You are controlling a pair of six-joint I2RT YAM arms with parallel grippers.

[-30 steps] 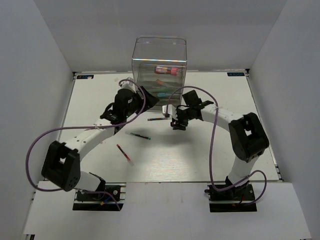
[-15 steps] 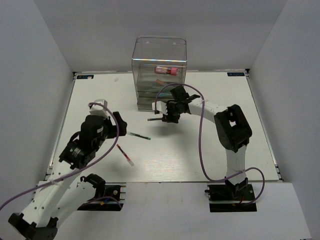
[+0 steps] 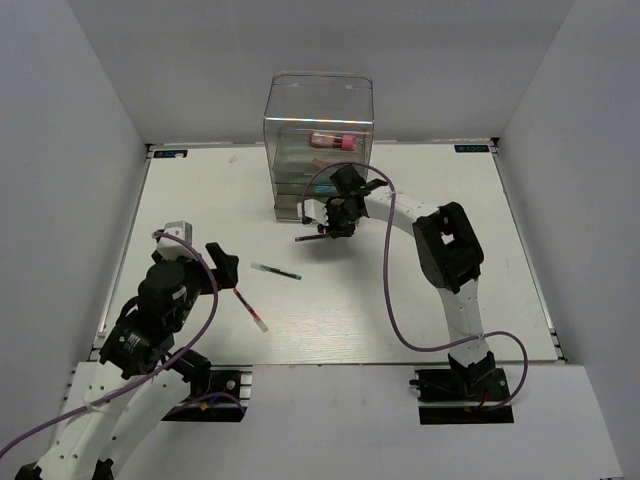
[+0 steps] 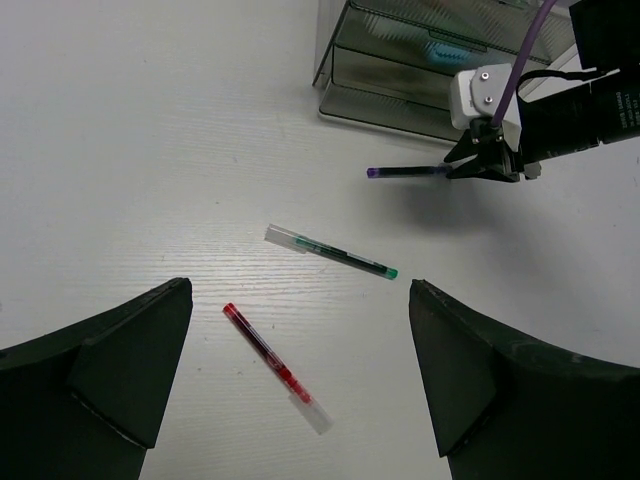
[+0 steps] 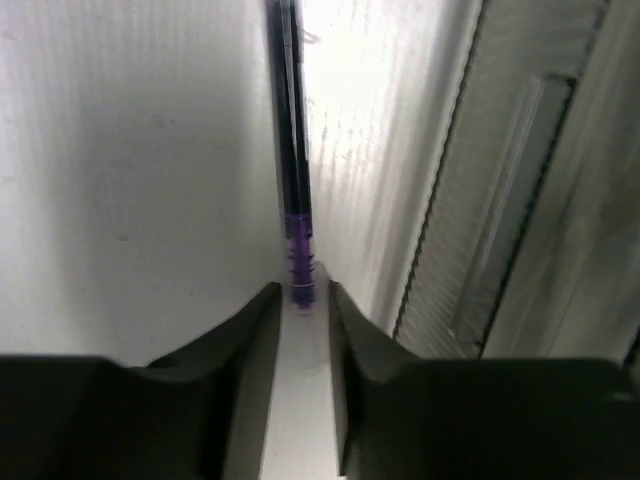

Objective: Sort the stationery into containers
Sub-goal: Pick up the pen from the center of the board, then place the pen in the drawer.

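Right claw [image 3: 333, 229], reaching forward, pinches dark pen [image 3: 306, 239].

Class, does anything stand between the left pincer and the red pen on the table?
Nothing visible does. Only bare table shows between the open left pincer and the red pen; the green-tipped pen lies beyond it.

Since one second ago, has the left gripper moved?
Yes. The left gripper has pulled away from the drawer box, back toward the near left.
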